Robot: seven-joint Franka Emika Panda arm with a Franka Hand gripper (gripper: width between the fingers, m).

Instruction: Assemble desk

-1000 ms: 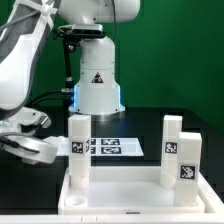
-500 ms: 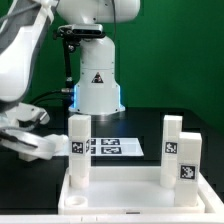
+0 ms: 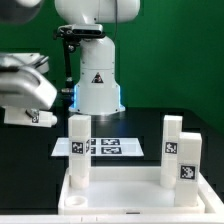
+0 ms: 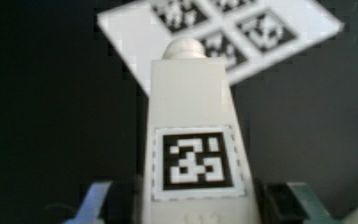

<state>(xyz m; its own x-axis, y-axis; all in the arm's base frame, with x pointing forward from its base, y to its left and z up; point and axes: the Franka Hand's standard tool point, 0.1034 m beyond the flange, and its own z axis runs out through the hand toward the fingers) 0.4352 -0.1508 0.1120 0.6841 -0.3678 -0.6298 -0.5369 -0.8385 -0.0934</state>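
The white desk tabletop (image 3: 120,196) lies at the front with three white tagged legs standing in its corner sockets: one on the exterior view's left (image 3: 78,150) and two on its right (image 3: 172,142) (image 3: 189,160). My gripper (image 3: 33,104) hangs raised at the exterior view's left, above the black table. It is shut on a fourth leg (image 3: 36,117), of which a good tagged length shows there. In the wrist view the gripper (image 4: 197,202) has this leg (image 4: 194,110) between its fingers (image 4: 98,200). The leg's tag faces the camera and its pegged end points away.
The marker board (image 3: 110,146) lies flat behind the tabletop and shows beyond the held leg in the wrist view (image 4: 247,35). The big white robot base (image 3: 97,85) stands at the back centre. A green wall closes the back.
My gripper has risen from table level at the exterior view's left to well above it, carrying the leg up with it. The tabletop and its three standing legs have not moved.
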